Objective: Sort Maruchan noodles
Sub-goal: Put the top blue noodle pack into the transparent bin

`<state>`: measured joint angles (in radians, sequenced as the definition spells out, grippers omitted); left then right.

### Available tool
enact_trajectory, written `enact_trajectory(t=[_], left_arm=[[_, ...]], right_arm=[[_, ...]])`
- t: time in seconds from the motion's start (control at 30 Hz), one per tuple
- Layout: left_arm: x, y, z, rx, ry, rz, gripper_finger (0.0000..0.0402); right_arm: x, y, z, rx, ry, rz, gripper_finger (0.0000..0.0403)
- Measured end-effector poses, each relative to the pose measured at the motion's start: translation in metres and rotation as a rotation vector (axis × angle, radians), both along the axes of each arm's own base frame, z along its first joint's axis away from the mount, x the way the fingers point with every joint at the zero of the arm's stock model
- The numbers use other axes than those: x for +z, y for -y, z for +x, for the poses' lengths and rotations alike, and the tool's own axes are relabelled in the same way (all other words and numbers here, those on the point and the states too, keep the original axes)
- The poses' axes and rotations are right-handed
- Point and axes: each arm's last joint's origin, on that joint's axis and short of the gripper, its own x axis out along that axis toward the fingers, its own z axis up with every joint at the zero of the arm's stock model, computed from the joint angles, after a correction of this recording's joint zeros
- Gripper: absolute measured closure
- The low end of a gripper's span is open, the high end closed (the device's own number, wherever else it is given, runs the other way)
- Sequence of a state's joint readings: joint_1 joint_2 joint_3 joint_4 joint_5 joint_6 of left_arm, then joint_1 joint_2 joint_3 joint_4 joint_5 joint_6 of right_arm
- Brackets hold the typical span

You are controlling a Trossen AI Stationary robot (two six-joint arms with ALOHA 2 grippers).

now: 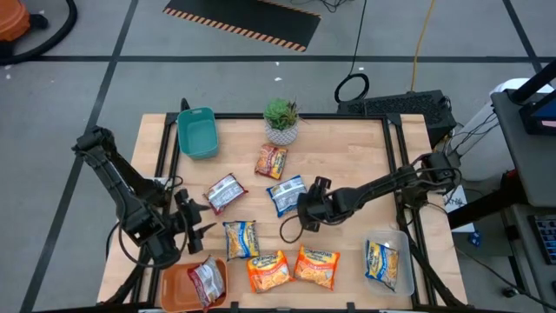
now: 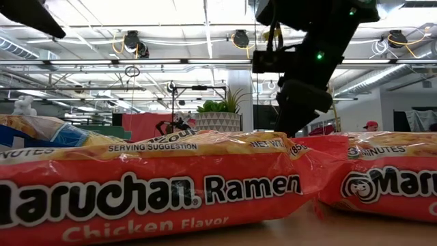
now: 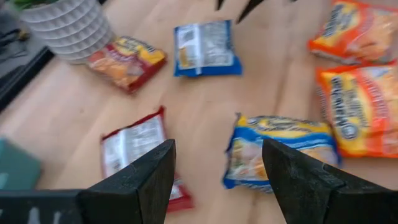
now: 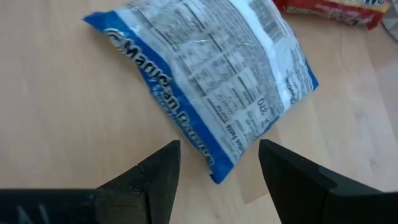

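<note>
Two dark arms, matte black links with chunky joint housings; black cables looped loosely along both; flat, wedge-shaped black fingers (image 4: 158,180) with angled inner faces; small green LEDs lit on the arm housing seen from table height.

Bench (image 1: 347,148): light wooden top with a dark frame along its edges.
Far side: teal bin (image 1: 197,133) near the left corner; potted plant (image 1: 281,121) in a white pot at mid-edge.
Middle: dark red packet (image 1: 271,161) just in front of the plant; silver-red packet (image 1: 225,193) to its left; blue packet (image 1: 286,195), printed back up.
Near side: blue-and-yellow packet (image 1: 241,238); two orange packets (image 1: 268,271) and (image 1: 317,266) side by side, touching or nearly so.
Near left corner: orange bin (image 1: 176,288), a silver-red packet inside.
Near right corner: clear bin (image 1: 401,261), a blue-and-yellow packet inside.
</note>
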<state>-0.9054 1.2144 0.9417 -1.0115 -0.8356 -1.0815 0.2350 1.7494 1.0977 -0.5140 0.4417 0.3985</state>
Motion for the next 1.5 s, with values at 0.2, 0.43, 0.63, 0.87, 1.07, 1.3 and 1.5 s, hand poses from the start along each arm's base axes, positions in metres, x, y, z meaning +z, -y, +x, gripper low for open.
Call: enact_trajectory(t=[0.2, 0.43, 0.63, 0.87, 1.07, 1.3, 1.5], left_arm=[[0.003, 0.010, 0.004, -0.039, 0.059, -0.063, 0.0158], [0.005, 0.018, -0.001, -0.076, 0.083, -0.099, 0.0158], [0.004, 0.018, -0.001, -0.082, 0.078, -0.087, 0.0158], [0.005, 0.018, -0.001, -0.105, 0.070, -0.057, 0.0158], [0.005, 0.018, -0.001, -0.112, 0.067, -0.049, 0.0158], [0.005, 0.017, 0.000, -0.122, 0.060, -0.028, 0.0158], [0.005, 0.012, 0.005, -0.110, 0.053, -0.005, 0.0158]], right_arm=[[-0.007, 0.014, -0.003, -0.054, -0.039, 0.085, 0.0190], [-0.036, 0.027, -0.016, -0.063, 0.011, 0.211, 0.0190], [-0.053, 0.038, -0.024, -0.059, 0.097, 0.278, 0.0190], [-0.055, 0.041, -0.024, -0.071, 0.116, 0.274, 0.0197], [-0.054, 0.042, -0.020, -0.066, 0.169, 0.277, 0.0248], [-0.052, 0.042, -0.020, -0.063, 0.173, 0.276, 0.0340], [-0.037, 0.041, -0.024, -0.046, 0.202, 0.296, 0.0398]])
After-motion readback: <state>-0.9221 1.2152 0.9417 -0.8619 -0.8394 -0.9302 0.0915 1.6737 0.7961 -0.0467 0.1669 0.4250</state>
